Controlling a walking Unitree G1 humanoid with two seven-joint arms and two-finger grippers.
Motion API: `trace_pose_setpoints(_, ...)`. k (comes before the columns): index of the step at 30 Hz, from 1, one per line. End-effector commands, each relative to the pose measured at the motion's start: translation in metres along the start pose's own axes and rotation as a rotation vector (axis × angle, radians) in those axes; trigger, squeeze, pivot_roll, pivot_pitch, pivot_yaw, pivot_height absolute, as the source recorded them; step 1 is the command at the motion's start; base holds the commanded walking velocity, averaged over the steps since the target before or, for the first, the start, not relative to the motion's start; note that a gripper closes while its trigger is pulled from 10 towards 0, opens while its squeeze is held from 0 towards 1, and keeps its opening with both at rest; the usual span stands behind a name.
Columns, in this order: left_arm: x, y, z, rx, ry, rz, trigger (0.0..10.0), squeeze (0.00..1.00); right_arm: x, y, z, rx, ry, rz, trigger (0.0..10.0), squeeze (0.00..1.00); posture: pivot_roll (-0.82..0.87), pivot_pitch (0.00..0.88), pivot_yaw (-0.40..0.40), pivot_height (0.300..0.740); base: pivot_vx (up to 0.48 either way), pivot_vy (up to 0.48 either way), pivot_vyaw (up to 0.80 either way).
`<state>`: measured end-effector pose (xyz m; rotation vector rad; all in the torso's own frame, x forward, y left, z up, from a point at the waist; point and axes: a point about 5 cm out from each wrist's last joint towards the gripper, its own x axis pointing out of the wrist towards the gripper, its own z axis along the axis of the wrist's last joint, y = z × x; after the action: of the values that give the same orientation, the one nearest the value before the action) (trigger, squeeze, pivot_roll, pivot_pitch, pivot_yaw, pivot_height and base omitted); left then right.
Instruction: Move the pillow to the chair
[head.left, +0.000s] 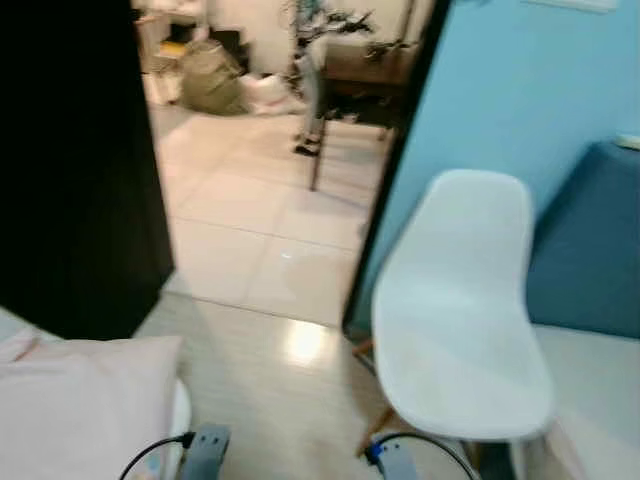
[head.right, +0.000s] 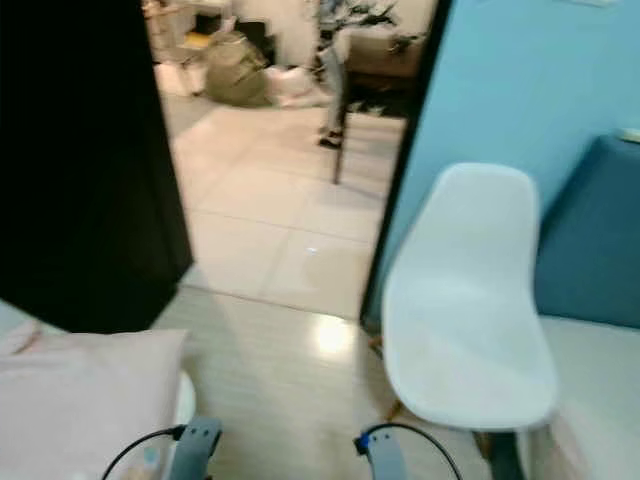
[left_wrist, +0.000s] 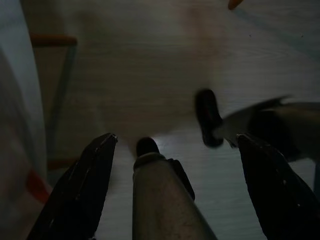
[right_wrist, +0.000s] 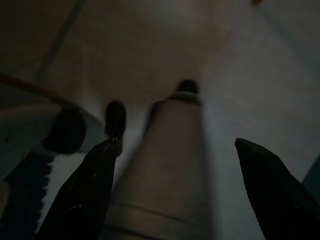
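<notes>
A pale pink pillow (head.left: 80, 405) lies at the lower left on a white surface. The white moulded chair (head.left: 458, 320) with wooden legs stands at the right, its seat bare, against the light blue wall. Both arms hang low at the bottom edge. In the dark left wrist view my left gripper (left_wrist: 175, 150) is open, pointing down at the floor with my own leg between its fingers. My right gripper (right_wrist: 175, 150) is likewise open above the floor, holding nothing.
A dark door panel (head.left: 75, 160) stands at the left beside an open doorway onto a tiled room (head.left: 270, 200) with bags and furniture at the back. A blue upholstered piece (head.left: 590, 250) sits right of the chair, with a white surface (head.left: 600, 390) below it.
</notes>
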<state>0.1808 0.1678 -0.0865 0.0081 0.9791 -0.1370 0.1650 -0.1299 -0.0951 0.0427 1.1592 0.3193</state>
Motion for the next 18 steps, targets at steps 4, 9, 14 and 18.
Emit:
trace_pose_setpoints(4,0.0001,0.0000,0.0003,0.017,0.003,-0.001,10.0,0.00,-0.0004,-0.0023,0.0012,-0.024,0.000,-0.019,10.0,0.00,0.11,0.000,-0.055,0.740,0.000,0.000,-0.73)
trace_pose_setpoints(9,-0.0002,0.0011,-0.0002,0.017,0.004,-0.002,10.0,0.00,-0.0001,-0.0012,-0.0002,-0.022,0.002,-0.021,10.0,0.00,0.11,0.000,-0.049,0.740,0.000,0.000,-0.73)
trace_pose_setpoints(14,-0.0001,0.0008,0.0001,0.027,0.006,-0.006,10.0,0.00,0.0001,-0.0006,-0.0017,-0.018,0.004,-0.023,10.0,0.00,0.10,0.000,-0.045,0.740,0.000,0.000,-0.73)
trace_pose_setpoints(18,0.0000,0.0001,0.0000,0.029,0.008,-0.010,10.0,0.00,0.0000,-0.0010,-0.0023,-0.017,0.005,-0.025,10.0,0.00,0.10,0.000,-0.045,0.740,0.000,0.000,-0.73)
